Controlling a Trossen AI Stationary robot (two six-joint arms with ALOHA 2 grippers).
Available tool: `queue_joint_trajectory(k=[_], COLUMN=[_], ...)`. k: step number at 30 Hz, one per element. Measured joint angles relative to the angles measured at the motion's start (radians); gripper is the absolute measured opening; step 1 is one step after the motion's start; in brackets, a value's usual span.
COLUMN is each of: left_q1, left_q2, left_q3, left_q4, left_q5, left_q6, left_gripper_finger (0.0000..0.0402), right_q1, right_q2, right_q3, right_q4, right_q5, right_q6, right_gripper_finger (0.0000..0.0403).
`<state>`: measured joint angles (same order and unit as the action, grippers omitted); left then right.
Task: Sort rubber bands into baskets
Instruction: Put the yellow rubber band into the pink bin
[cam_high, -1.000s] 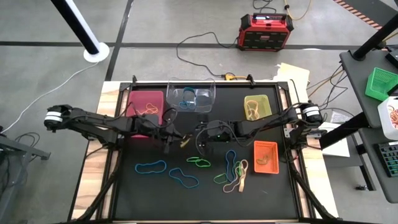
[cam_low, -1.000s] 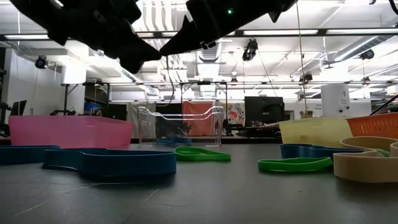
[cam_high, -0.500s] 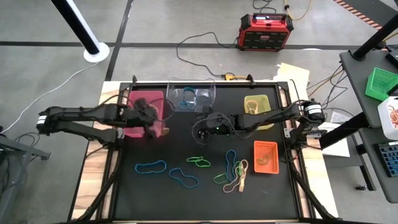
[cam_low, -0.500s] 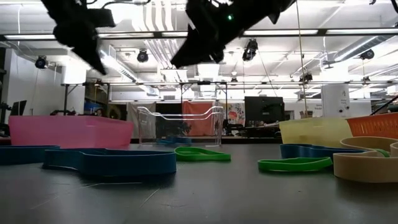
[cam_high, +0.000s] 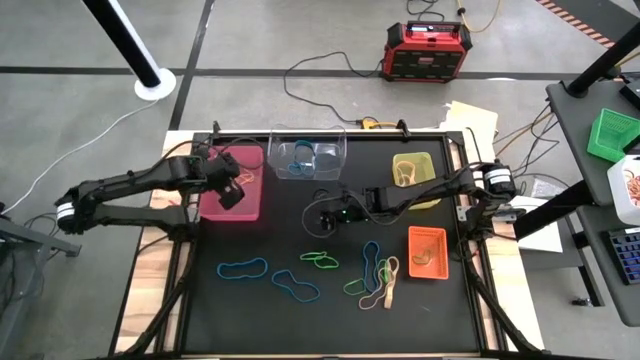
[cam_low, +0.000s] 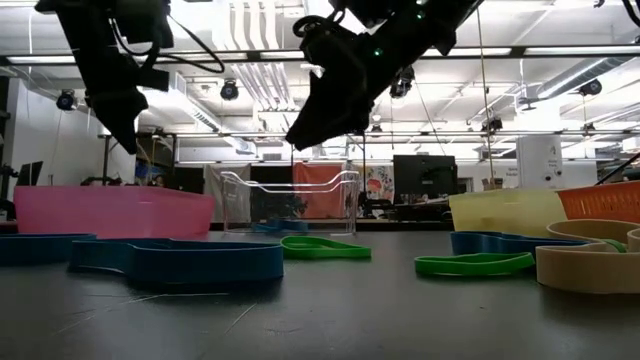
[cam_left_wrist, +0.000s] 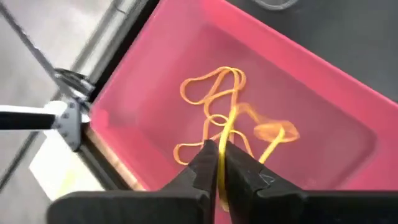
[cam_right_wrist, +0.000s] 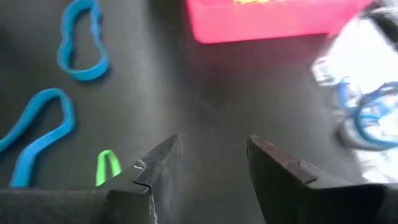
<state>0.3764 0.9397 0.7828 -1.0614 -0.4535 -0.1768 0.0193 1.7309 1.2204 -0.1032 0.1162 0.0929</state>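
My left gripper (cam_high: 233, 192) hangs over the magenta-pink basket (cam_high: 212, 206), shut on an orange-yellow rubber band (cam_left_wrist: 231, 121). More orange-yellow bands (cam_left_wrist: 208, 93) lie on that basket's floor. My right gripper (cam_high: 323, 214) stands open above the middle of the black mat, with nothing between its fingers (cam_right_wrist: 214, 158). Loose bands lie flat on the mat nearer the front: blue ones (cam_high: 243, 268) (cam_high: 296, 288), green ones (cam_high: 320, 260) and a tan one (cam_high: 386, 291). The clear basket (cam_high: 308, 158), the yellow-green one (cam_high: 413, 172) and the orange one (cam_high: 427, 252) stand around the mat. My left gripper pinches one strand of the orange-yellow band (cam_left_wrist: 220, 157) between its two fingertips. The fingers come from above, slanting down into the pink basket. The band hangs slack below them over the basket's floor; whether its lower loop (cam_left_wrist: 273, 132) touches the floor I cannot tell.
A red-black power box (cam_high: 428, 50) with cables sits on the floor beyond the table. A side table at the right carries a bright green crate (cam_high: 612, 133). Bare mat lies between the pink basket and the loose bands.
My left gripper has gone from the mat's middle toward the table's left and far edges, to above the pink basket. It has tipped steeply downward and carried the orange-yellow band along. My right gripper has opened and dipped a little toward the mat.
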Motion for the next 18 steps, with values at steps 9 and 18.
queue_joint_trajectory(k=[9,18], left_q1=[0.004,-0.009], left_q2=[0.007,-0.006], left_q3=[0.015,0.016], left_q4=[0.014,0.075], left_q5=[0.015,0.019], left_q6=[0.001,0.003], left_gripper_finger=[0.011,0.0194], right_q1=[0.021,0.094], right_q2=[0.006,0.007], right_q3=[-0.06,-0.156], right_q4=[-0.021,0.085], right_q5=[-0.124,-0.112], right_q6=[-0.004,0.003], right_gripper_finger=[0.0201,0.0201])
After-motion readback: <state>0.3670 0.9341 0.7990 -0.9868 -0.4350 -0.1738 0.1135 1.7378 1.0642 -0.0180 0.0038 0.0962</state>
